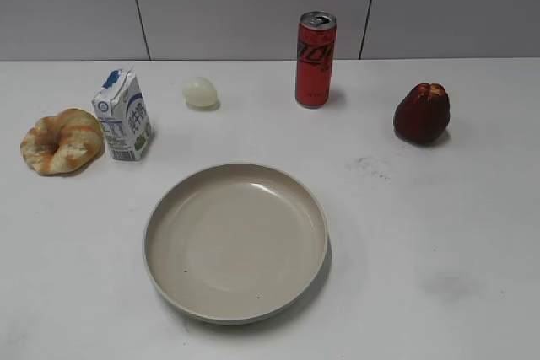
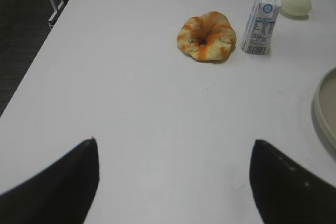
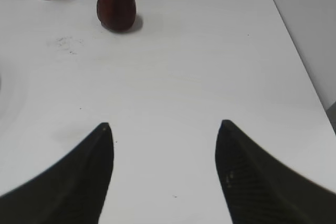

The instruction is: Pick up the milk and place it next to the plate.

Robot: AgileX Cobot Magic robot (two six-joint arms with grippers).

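Though perhaps nearer, milk [image 2: 262, 18] beyond left hand [image 2: 173, 148].

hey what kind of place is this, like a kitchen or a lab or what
Probably a lab test bench, not a kitchen: a bare white table against plain grey wall panels, with a milk carton, soda can and empty plate spaced apart like props.

White table [image 1: 472, 233]; grey panelled wall [image 1: 253, 2] behind; dark floor [image 2: 21, 35] left.
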